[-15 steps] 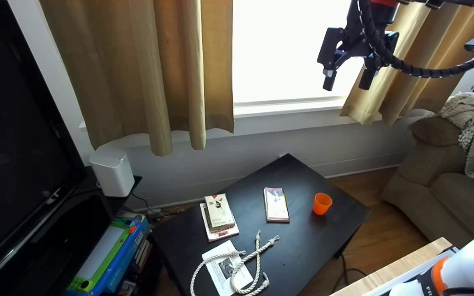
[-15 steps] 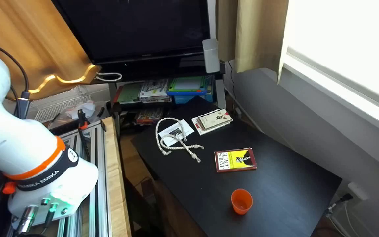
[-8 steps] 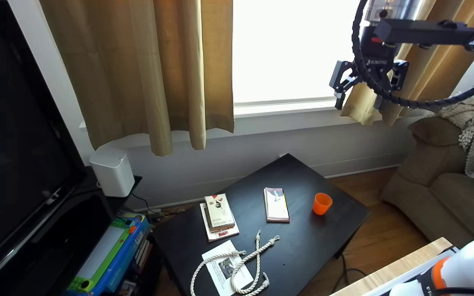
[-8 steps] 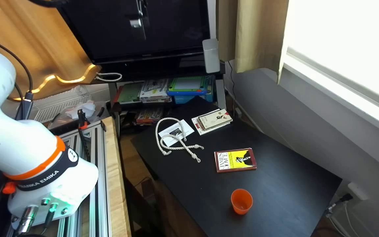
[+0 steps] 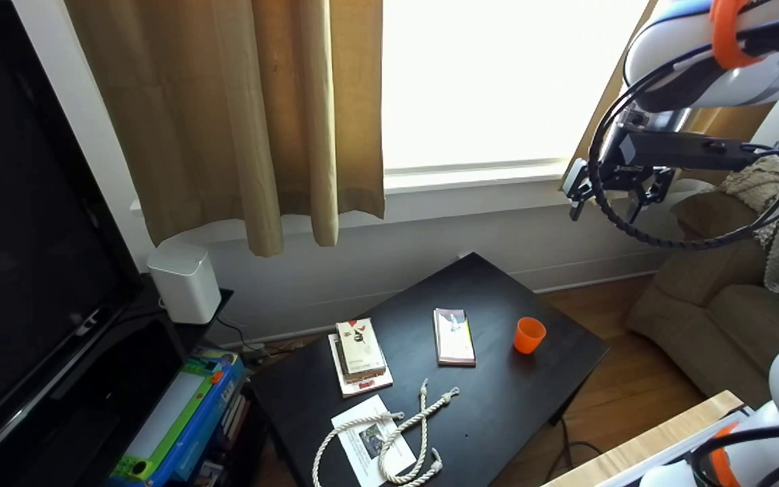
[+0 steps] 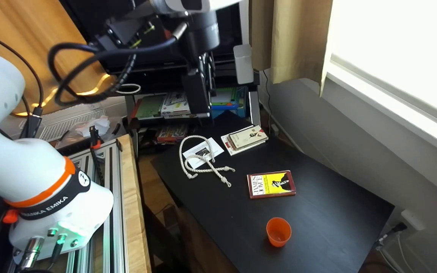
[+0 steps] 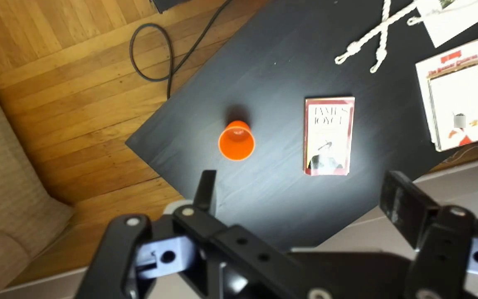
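Hovering, our pincer stands wide apart, holding nothing | orange cup at wrist-view centre, James Joyce book to its right | we'd best lower slowly, clear of both

An orange cup stands upright near the flat-lying James Joyce book.

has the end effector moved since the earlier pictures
Yes: in an exterior view the end effector has moved down and slightly rightward in the picture; its lower end, earlier above the window sill, now shows below it.
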### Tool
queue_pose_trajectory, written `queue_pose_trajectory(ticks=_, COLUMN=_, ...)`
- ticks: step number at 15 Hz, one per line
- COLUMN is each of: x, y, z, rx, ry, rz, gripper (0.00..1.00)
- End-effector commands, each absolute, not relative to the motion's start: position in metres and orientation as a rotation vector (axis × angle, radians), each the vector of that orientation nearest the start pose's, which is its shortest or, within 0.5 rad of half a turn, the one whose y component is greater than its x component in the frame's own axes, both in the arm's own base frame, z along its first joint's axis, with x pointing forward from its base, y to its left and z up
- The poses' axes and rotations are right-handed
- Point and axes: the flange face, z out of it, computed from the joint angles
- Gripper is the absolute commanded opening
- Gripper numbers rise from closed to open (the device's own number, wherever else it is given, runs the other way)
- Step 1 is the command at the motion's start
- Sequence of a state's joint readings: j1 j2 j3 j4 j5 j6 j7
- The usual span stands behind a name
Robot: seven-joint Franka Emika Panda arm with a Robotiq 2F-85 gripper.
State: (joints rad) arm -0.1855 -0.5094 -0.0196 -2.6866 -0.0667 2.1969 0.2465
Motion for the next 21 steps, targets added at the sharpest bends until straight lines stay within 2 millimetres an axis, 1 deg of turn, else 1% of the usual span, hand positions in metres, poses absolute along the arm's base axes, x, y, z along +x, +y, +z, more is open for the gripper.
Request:
queue_pose_trajectory(ticks=1, x=0.368, y=-0.1, z=0.352, rx=-3.087, ry=0.569, rz=-0.064, gripper=1.0)
queue_pose_trajectory(ticks=2, x=0.372, y=-0.105, z=0.34, rx=-3.072, ry=0.542, rz=0.01, gripper=1.0)
queue_pose_trajectory(ticks=3, x=0.366, y=-0.095, z=0.361, rx=-3.101, ry=0.585, rz=-0.049, gripper=1.0)
queue_pose_trajectory(ticks=4, x=0.367, y=-0.101, z=0.351, rx=-3.094, ry=0.57, rz=-0.018, gripper=1.0)
queue_pose_trajectory(ticks=6, x=0.37, y=-0.106, z=0.34, rx=-3.09, ry=0.559, rz=0.021, gripper=1.0)
queue_pose_trajectory(ticks=11, x=0.374, y=-0.105, z=0.34, rx=-3.091, ry=0.553, rz=0.022, gripper=1.0)
queue_pose_trajectory(ticks=12, x=0.375, y=-0.105, z=0.339, rx=-3.094, ry=0.578, rz=-0.004, gripper=1.0)
queue_pose_trajectory(ticks=13, x=0.379, y=-0.108, z=0.333, rx=-3.109, ry=0.663, rz=-0.029, gripper=1.0)
queue_pose_trajectory(ticks=17, x=0.389, y=-0.123, z=0.308, rx=-3.086, ry=0.836, rz=-0.105, gripper=1.0)
queue_pose_trajectory(ticks=21, x=0.398, y=-0.136, z=0.264, rx=-3.055, ry=0.917, rz=-0.122, gripper=1.0)
